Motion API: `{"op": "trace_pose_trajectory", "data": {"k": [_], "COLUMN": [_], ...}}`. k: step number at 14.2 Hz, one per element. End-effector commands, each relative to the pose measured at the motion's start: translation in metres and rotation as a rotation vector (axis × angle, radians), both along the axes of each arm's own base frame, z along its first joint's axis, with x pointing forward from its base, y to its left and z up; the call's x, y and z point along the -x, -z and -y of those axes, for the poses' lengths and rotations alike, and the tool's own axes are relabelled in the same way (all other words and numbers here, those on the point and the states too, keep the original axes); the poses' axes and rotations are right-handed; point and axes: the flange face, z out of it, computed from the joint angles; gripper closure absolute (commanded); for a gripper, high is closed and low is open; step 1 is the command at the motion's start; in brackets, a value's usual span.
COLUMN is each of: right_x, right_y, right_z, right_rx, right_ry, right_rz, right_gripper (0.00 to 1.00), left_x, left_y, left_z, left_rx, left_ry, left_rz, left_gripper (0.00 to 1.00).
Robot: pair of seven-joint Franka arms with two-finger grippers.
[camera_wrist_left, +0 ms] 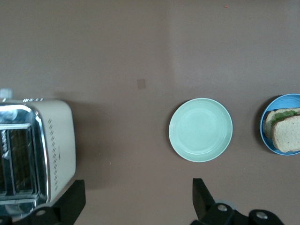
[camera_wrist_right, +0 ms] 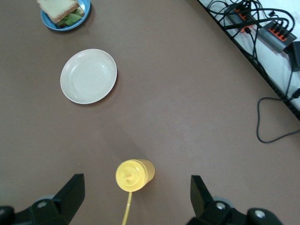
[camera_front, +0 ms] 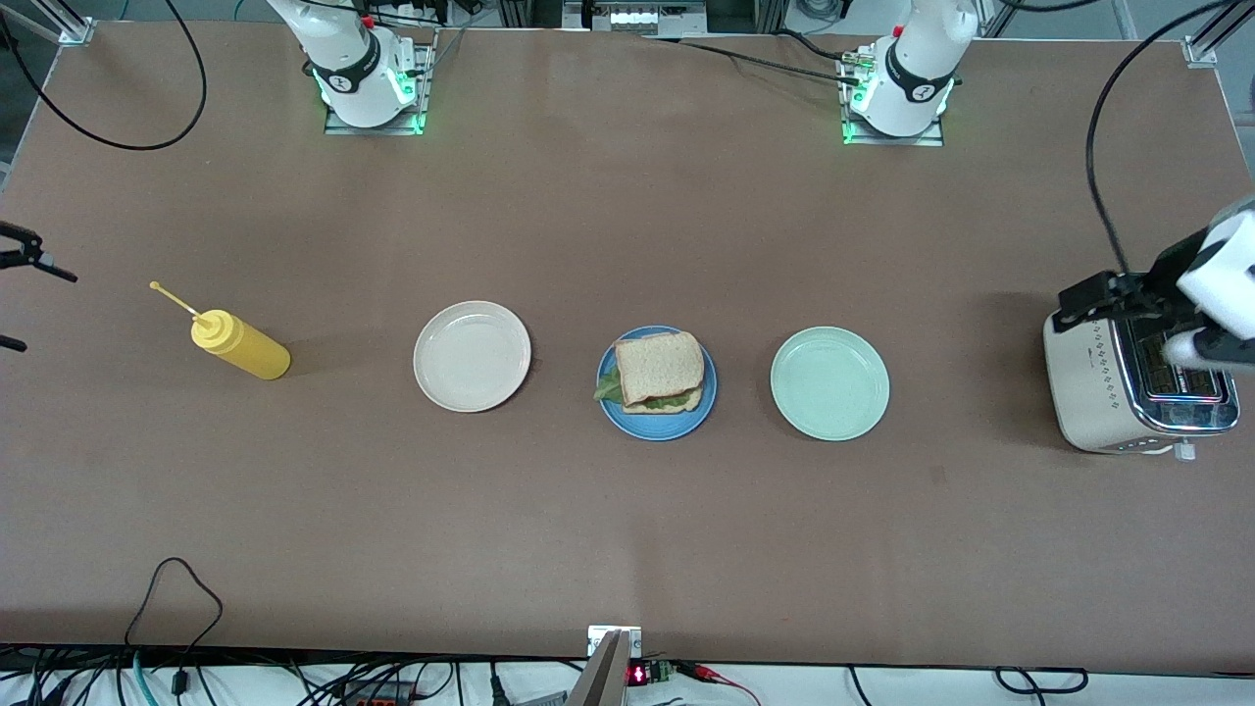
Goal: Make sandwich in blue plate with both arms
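Bench (camera_front: 627, 549): brown top carrying everything; the arm bases stand along its edge farthest from the front camera.
Left arm (camera_front: 1221, 265): reaches out to its own end of the bench and is moving there, above the toaster.
Right arm (camera_front: 348, 59): only the base, lower link and gripper fingers show in the front view; it is moving, up over its own end of the bench.
Toaster (camera_front: 1128, 392): cream and chrome, at the left arm's end edge, slots showing nothing I can make out.
Mint-green plate (camera_front: 829, 383): bare, between the toaster and the blue plate.
Cream plate (camera_front: 472, 355): bare, beside the blue plate toward the right arm's end.
Blue plate (camera_front: 657, 417): mid-bench, in line between the two other plates.
Sandwich (camera_front: 659, 370): sits on the blue plate; top slice over lettuce over bottom slice, leaf poking out at the edge.
Mustard bottle (camera_front: 240, 345): yellow, standing upright near the right arm's end.
Left gripper (camera_wrist_left: 136, 199): jaws spread wide, nothing between them, over the bench just beside the toaster.
Right gripper (camera_wrist_right: 133, 194): jaws spread wide and empty, over the mustard bottle.
Progress: the stack looks finished and both arms are clear of it; by my reading nothing is left to add.
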Motion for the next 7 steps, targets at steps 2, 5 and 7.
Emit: {"op": "trace_pose_trajectory", "data": {"k": [2,5,7], "right_x": [0.023,0.028,0.027], "right_y": [-0.052,-0.054,-0.048], "right_z": [-0.091,-0.141,-0.166], "right_rx": [0.155,0.237,0.256], "right_ry": [0.179,0.388,0.537], "right_rz": [-0.082,-0.162,-0.201], "right_gripper": [0.00,0.00,0.00], "left_x": [0.027,0.044,0.058], "left_y": [-0.009,-0.007,-0.004], "left_z": [-0.003,0.005,0.011], "left_rx": [-0.015,-0.019,-0.023], "left_ry": [-0.045,-0.035,-0.026], "left_rz": [-0.047,-0.046,-0.041], "left_gripper": [0.00,0.00,0.00]}}
